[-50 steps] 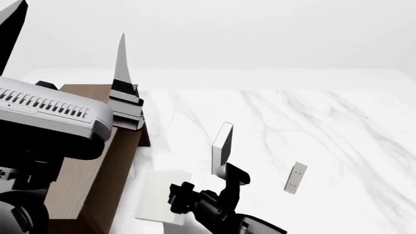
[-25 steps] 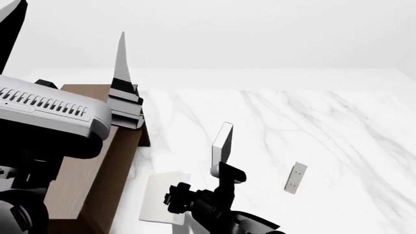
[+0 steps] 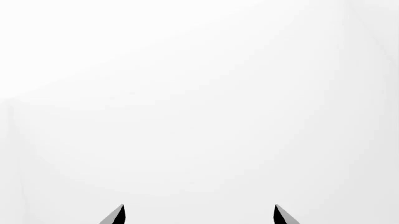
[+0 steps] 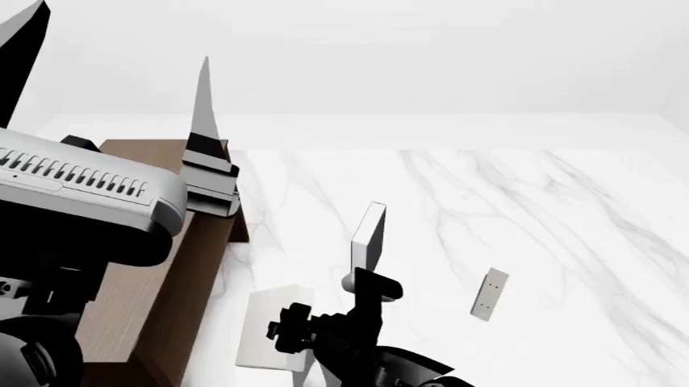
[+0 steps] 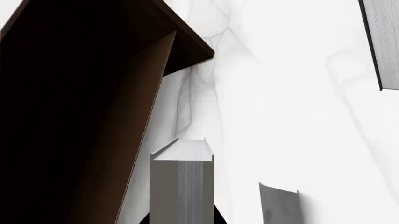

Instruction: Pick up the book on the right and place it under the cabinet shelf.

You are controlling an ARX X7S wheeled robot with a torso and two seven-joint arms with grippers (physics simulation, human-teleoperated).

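Jaws right: right gripper [image 4: 312,334] closed on book [image 4: 270,328], held low beside cabinet [image 4: 161,282]
Jaws left: left gripper [image 3: 198,215] spread apart, empty, raised
Counter [image 4: 538,210]: black-covered book [image 4: 369,235] upright, dotted book [image 4: 490,293] further right

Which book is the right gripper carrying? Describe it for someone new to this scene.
Start at the big dark brown cabinet on the marble table. Just beside it, low down, the right gripper holds a thin, plain pale grey book. The other books stand upright, farther away.
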